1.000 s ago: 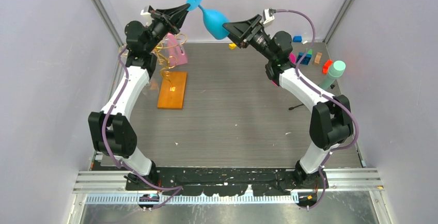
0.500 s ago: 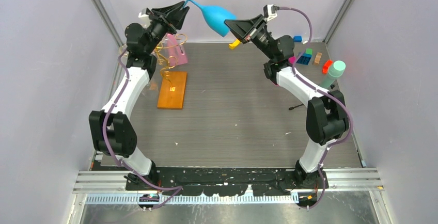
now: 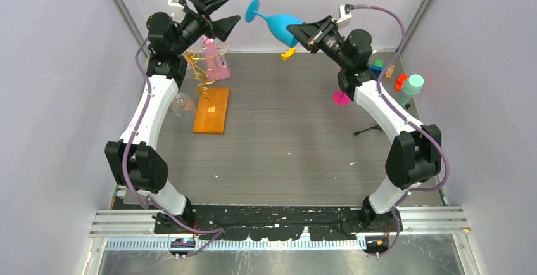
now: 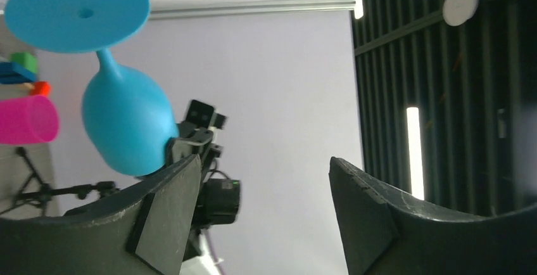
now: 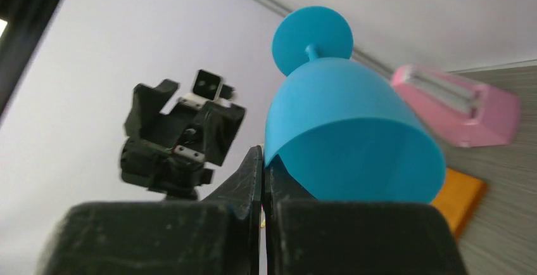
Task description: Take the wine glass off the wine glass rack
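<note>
The blue wine glass (image 3: 278,21) hangs in the air on its side, high over the far end of the table, its foot (image 3: 253,10) toward the left. My right gripper (image 3: 294,30) is shut on the rim of its bowl (image 5: 348,135), one finger inside and one outside. My left gripper (image 3: 232,9) stands open just left of the foot, apart from it and with nothing between its fingers (image 4: 171,199). The wine glass rack (image 3: 206,72), gold wire on an orange base (image 3: 212,110), stands below the left arm.
A pink box (image 3: 215,59) sits by the rack, with a clear glass (image 3: 183,102) left of the base. At the right are a pink cup (image 3: 342,96), a mint bottle (image 3: 411,88), coloured blocks (image 3: 380,69) and a small black tripod (image 3: 370,129). A yellow piece (image 3: 288,53) lies at the far edge.
My right gripper has shut on the glass's rim and my left gripper has let go of its foot and opened. The glass has shifted right with the right arm.
</note>
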Tool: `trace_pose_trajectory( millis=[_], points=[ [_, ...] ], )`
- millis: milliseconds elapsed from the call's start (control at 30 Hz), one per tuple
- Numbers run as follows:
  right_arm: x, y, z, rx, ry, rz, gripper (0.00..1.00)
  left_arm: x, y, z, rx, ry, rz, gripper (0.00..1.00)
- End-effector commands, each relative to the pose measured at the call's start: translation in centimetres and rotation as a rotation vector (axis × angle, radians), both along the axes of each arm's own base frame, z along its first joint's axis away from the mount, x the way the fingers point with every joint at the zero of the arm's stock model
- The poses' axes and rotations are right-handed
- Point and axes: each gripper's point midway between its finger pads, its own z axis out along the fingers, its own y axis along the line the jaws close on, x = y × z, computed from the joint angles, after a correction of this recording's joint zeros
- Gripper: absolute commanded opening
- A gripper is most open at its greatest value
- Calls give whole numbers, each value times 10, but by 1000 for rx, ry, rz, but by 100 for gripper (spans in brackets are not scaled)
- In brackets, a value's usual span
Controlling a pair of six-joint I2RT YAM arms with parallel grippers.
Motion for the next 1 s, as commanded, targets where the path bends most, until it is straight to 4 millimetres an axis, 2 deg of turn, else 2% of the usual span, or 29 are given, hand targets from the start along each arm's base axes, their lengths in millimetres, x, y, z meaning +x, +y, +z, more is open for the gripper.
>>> trace_pose_trajectory(
  millis=[0, 67, 100, 200, 233, 267, 300, 333, 367, 400, 433, 467, 633, 700, 967],
  points=[
    [1, -22, 9, -216, -23, -149, 0, -14, -1, -6, 162, -107, -13, 76],
    [7, -29, -14, -363, 35, -192, 0, -19, -5, -6, 267, -176, -27, 75],
    [6, -33, -30, -439, 112, -193, 0, -25, -6, 1, 320, -223, -30, 75],
    [5, -48, -65, -665, 209, -210, 0, -33, -2, -5, 475, -267, -8, 75],
    [1, -52, -82, -756, 271, -181, 0, -35, 0, -6, 521, -283, 9, 76],
    [-3, -58, -114, -840, 380, -158, 0, -37, 3, -9, 561, -288, 25, 76],
    [-4, -60, -109, -887, 364, -159, 0, -39, 6, -12, 597, -289, 38, 77],
    [-7, -68, -133, -960, 442, -152, 0, -41, 9, -11, 629, -296, 60, 77],
    [-8, -68, -132, -1004, 427, -149, 0, -41, 12, -15, 660, -295, 69, 77],
    [-12, -73, -150, -1065, 482, -142, 0, -42, 14, -17, 688, -293, 77, 78],
    [-11, -75, -150, -1097, 475, -141, 0, -43, 17, -19, 715, -294, 85, 78],
    [-13, -79, -164, -1144, 513, -139, 0, -44, 19, -22, 743, -292, 93, 78],
    [-10, -91, -185, -1252, 559, -160, 0, -50, 42, -31, 921, -276, 182, 78],
    [-9, -99, -198, -1314, 587, -174, 0, -53, 58, -30, 995, -256, 257, 79],
    [-1, -117, -229, -1439, 639, -220, 1, -77, 132, -19, 1256, -166, 592, 87]
  ],
)
